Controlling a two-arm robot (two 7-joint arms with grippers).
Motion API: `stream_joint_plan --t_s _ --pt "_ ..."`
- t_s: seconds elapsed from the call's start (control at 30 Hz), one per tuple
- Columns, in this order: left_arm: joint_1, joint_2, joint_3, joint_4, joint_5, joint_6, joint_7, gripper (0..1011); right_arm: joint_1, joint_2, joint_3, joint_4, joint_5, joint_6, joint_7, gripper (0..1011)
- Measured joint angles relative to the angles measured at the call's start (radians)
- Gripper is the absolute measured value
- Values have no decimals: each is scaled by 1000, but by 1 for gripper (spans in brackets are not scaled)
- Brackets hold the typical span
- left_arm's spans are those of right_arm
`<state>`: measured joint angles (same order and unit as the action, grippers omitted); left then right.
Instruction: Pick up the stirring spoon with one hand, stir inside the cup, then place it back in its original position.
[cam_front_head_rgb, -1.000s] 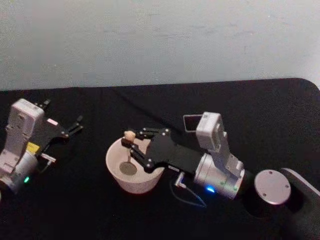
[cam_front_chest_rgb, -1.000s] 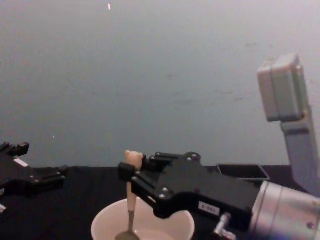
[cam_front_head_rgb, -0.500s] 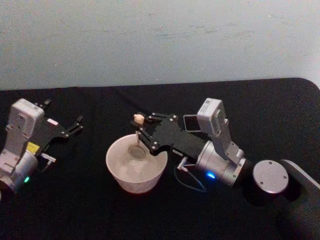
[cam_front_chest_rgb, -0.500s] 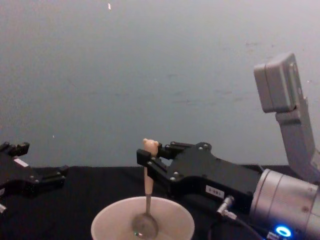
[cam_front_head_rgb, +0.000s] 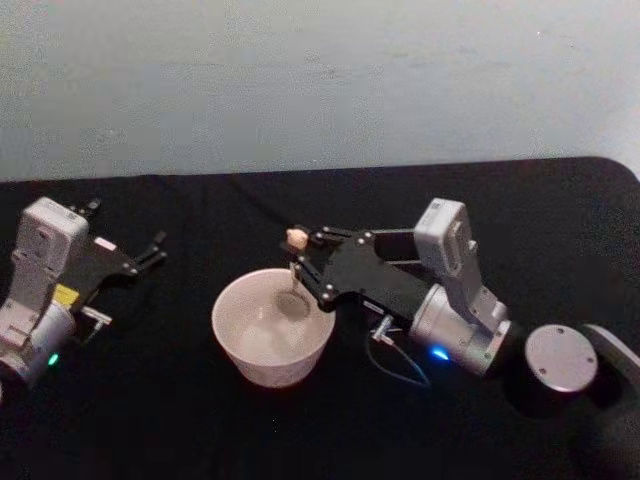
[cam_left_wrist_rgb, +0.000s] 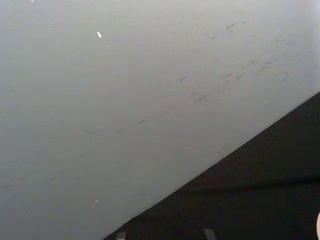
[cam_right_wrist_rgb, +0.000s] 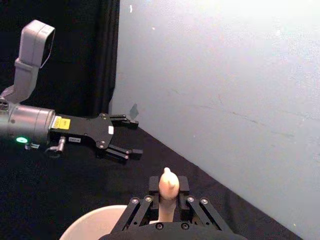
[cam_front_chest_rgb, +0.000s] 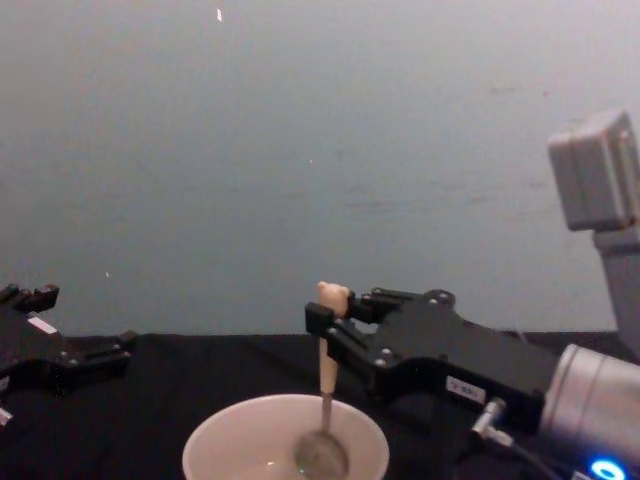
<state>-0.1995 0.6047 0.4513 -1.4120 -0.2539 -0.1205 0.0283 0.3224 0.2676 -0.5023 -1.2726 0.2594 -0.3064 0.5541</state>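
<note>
The cream-white cup (cam_front_head_rgb: 236, 345) stands mid-table, and its rim shows low in the chest view (cam_front_chest_rgb: 210, 432). My right gripper (cam_front_head_rgb: 300, 256) is shut on the stirring spoon (cam_front_head_rgb: 296, 238) just below its bear-head knob. The spoon (cam_front_chest_rgb: 326, 372) hangs upright with its bowl end inside the cup, toward the cup's right side. From the right wrist, the knob of the spoon (cam_right_wrist_rgb: 167, 184) stands up between the pads, with the cup (cam_right_wrist_rgb: 90, 224) below. My left gripper (cam_front_head_rgb: 148, 251) is parked open at the table's left, well away from the cup, and is also seen as the left gripper (cam_right_wrist_rgb: 126, 136).
The table is covered in black cloth and a pale wall runs behind it. A dark square holder (cam_front_head_rgb: 393, 245) sits partly hidden behind the right arm. A silver round joint cap (cam_front_head_rgb: 560, 358) of the right arm lies at the lower right.
My right gripper has carried the spoon from the cup's left-centre over to its right side, staying shut on it. The left arm has not moved.
</note>
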Motion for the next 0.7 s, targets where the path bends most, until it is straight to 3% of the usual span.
stream_joint_plan --t_s 0.33,0.5,0.7 --pt "0 0 0 0 0 0 0 1001 -64 55 13 -95 51 22 40 213" --pt "0 0 0 0 0 0 0 1001 -90 80 -4 -134 62 31 69 213" --pt "0 0 0 0 0 0 0 1001 -99 85 -27 -157 70 34 84 213"
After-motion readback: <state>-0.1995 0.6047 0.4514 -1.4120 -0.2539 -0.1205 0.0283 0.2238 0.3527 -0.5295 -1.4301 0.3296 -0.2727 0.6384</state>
